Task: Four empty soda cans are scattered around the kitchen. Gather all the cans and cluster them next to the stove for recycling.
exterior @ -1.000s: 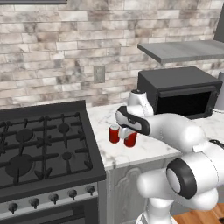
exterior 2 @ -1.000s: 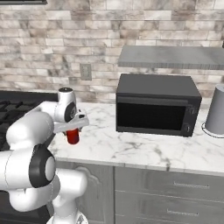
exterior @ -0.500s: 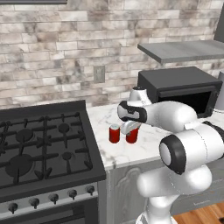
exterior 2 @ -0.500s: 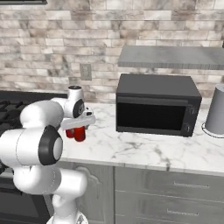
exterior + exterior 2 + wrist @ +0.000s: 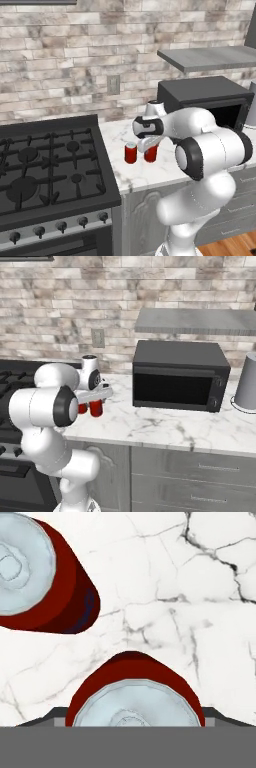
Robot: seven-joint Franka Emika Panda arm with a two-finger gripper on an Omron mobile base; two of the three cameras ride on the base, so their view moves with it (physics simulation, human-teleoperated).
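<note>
Two red cans are upright, one on the marble bench and one held just above it, close together, near the bench's left edge where it meets the stove point(image 5: 50, 170). First can point(image 5: 130, 153) is the one nearer the stove; it stands free, nothing touching it. Second can point(image 5: 150, 152) is just beside it, on the side away from the stove, and is held in the gripper point(image 5: 148, 145).

Hand view: second can's silver top sits low and centred between the fingers; a dark tip shows at each side of it. The pads hold the can; the jaws stand about can-wide.

Only the first can rests on the bench; the second is lifted a little.

Progress, as a judgement: one of four cans stands next to the stove, the second still held beside it, not yet set down. Two more remain to be found and brought.

Farther along the bench toward its right end: black microwave point(image 5: 179, 376), then a grey paper-towel roll point(image 5: 247, 388).
</note>
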